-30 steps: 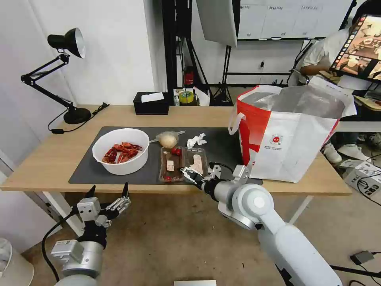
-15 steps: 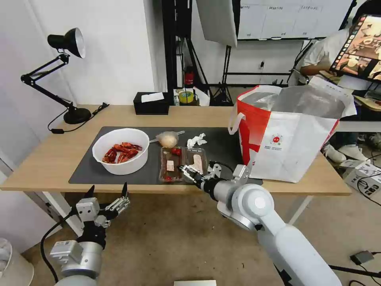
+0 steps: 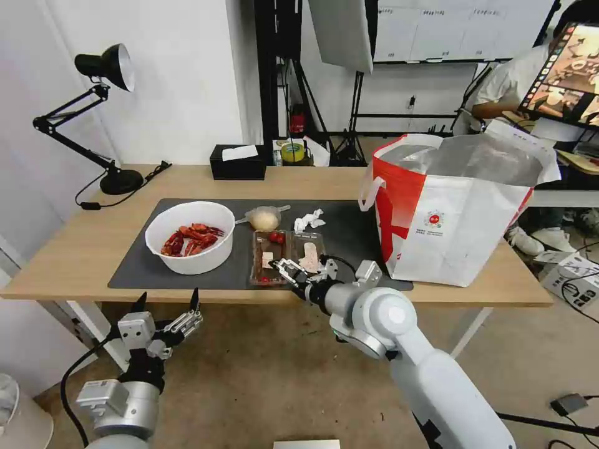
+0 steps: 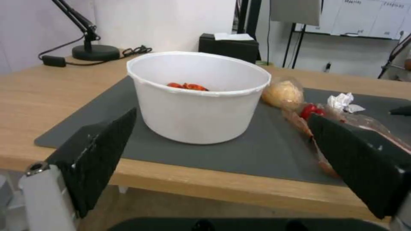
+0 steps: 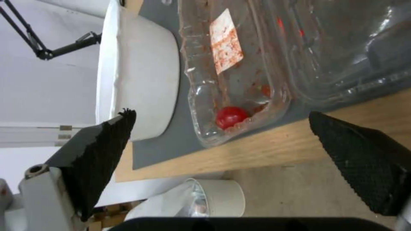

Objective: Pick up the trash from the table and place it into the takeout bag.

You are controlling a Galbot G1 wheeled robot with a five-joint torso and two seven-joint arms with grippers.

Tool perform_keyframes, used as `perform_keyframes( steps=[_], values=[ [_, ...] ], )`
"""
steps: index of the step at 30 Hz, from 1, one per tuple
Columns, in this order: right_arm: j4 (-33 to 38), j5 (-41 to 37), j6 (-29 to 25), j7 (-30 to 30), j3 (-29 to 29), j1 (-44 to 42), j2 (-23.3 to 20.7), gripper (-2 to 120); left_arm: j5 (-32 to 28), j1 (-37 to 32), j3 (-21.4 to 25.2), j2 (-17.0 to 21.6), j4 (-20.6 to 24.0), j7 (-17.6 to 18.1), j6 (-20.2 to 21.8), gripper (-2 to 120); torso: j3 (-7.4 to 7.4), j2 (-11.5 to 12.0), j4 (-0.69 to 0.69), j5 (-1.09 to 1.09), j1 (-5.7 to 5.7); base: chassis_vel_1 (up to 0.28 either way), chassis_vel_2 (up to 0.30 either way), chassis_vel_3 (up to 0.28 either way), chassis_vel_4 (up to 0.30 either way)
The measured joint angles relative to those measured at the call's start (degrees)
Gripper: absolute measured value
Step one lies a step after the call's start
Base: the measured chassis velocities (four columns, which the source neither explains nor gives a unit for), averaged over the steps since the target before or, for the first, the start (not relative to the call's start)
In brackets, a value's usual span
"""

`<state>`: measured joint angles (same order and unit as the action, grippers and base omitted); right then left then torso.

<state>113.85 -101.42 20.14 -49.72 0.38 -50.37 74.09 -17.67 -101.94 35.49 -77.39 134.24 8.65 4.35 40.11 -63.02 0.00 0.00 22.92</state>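
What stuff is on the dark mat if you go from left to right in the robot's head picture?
white bowl → small bag with beige lump → clear plastic tray → crumpled tissue → takeout bag, partly on the mat's right end.

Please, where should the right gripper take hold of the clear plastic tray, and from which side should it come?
Probably at the near rim of the clear plastic tray, coming from the table's front edge. The tray lies flat and open on the mat, its thin rim close to that edge, and the right gripper already hovers there, open. One finger would likely go over the rim, one under it.
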Motion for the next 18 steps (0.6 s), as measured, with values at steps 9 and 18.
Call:
perform_keyframes(
  steps=[9,18],
  values=[
    [-1.33,0.02,-0.51,-0.48,0.09,0.39,1.38,100,0.19,-0.01,-0.21,-0.23,-0.43,-0.04,-0.24,100,0.0,0.0,0.0,0.0,0.0,0.0,0.0,0.0,0.0],
    [-1.24,-0.09,-0.69,-1.26,0.86,0.4,1.6,100,0.27,0.01,-0.37,-0.22,-0.47,-0.06,-0.3,100,0.0,0.0,0.0,0.01,0.0,0.0,0.0,0.0,0.0]
  ],
)
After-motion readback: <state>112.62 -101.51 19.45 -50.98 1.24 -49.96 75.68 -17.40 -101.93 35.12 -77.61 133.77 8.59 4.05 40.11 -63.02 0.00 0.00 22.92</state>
